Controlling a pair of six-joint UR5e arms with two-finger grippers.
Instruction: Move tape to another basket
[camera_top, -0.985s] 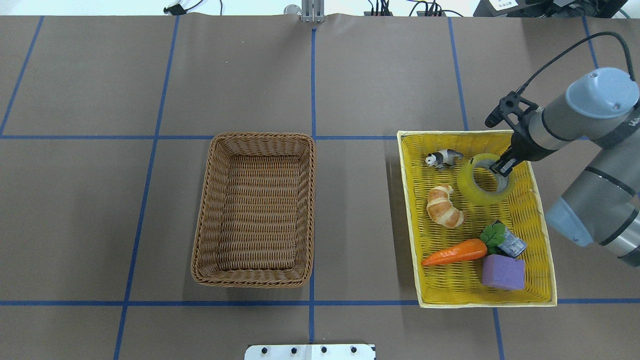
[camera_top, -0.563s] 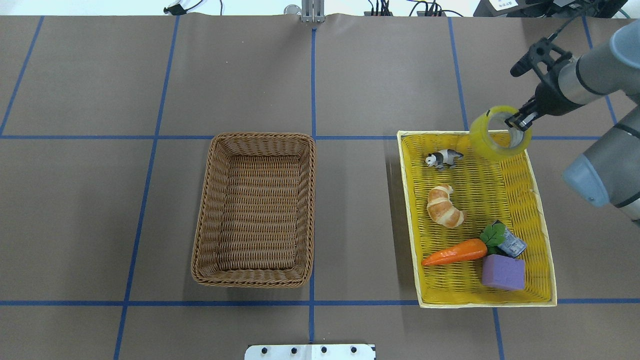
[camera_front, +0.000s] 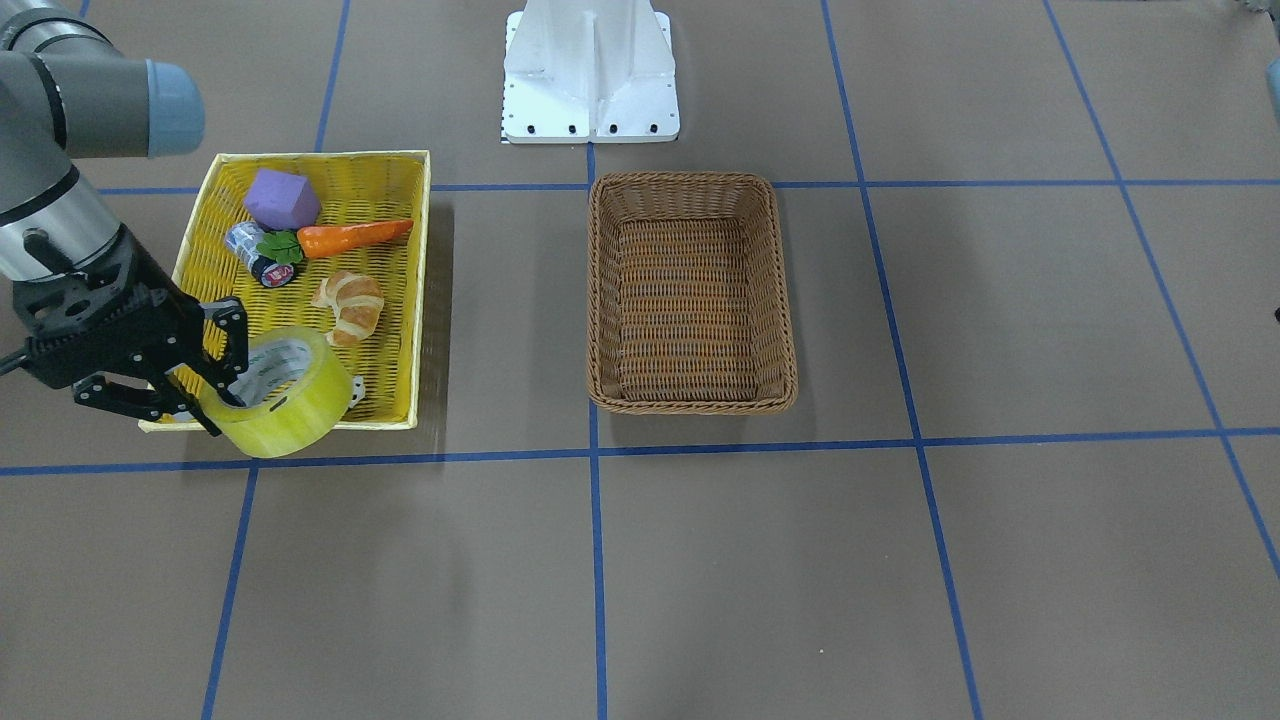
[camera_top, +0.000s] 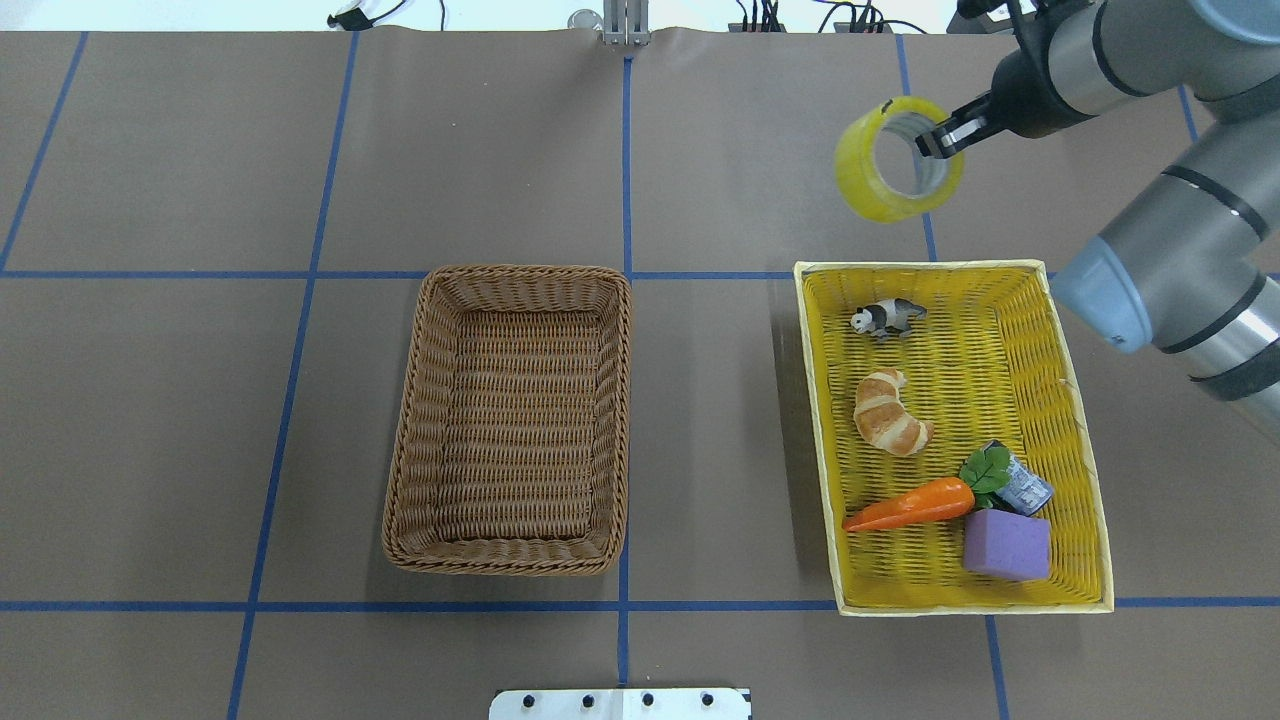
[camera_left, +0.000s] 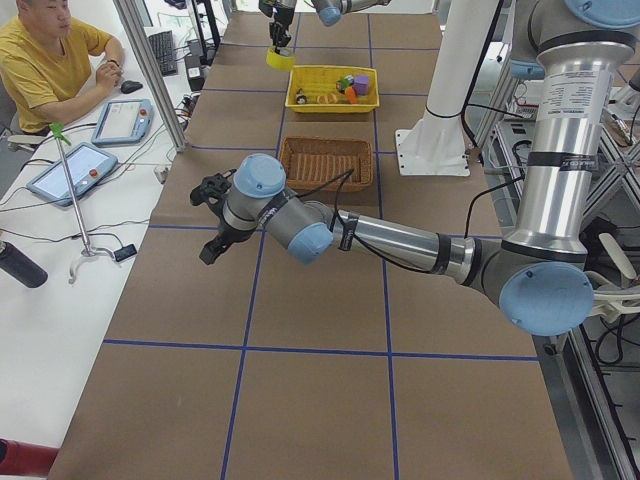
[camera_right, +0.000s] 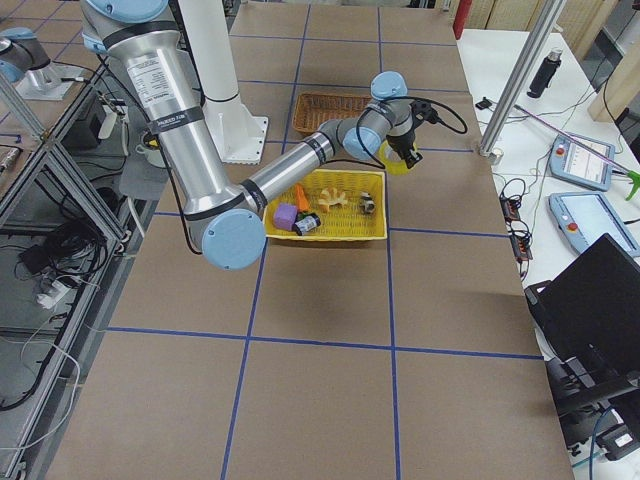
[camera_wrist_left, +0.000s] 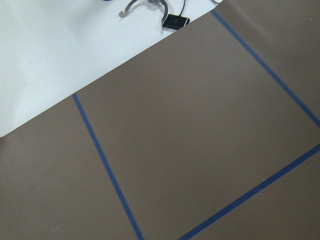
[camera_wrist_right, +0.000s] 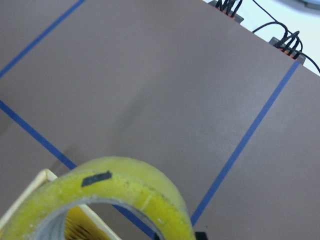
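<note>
The tape (camera_top: 875, 190), a wide yellow roll with a white printed core, hangs in the air beyond the far edge of the yellow basket (camera_top: 925, 267). My right gripper (camera_top: 935, 140) is shut on the roll's wall, one finger inside the core. The tape also shows in the front view (camera_front: 290, 415) with the gripper (camera_front: 215, 395), and fills the bottom of the right wrist view (camera_wrist_right: 125, 195). The brown wicker basket (camera_top: 520, 275) stands empty at the table's middle. My left gripper (camera_left: 205, 220) hovers over bare table at the left end; it is open.
The yellow basket holds a panda toy (camera_top: 885, 317), a croissant (camera_top: 890, 412), a carrot (camera_top: 910, 505), a purple block (camera_top: 1005, 545) and a small black-ended cylinder (camera_top: 1025, 488). The robot base (camera_front: 590, 70) stands on the near side of the baskets. An operator (camera_left: 40, 60) sits beside the table.
My right gripper has lifted the tape out of the yellow basket and carried it up, away from the robot and leftward. The other things have not moved.
</note>
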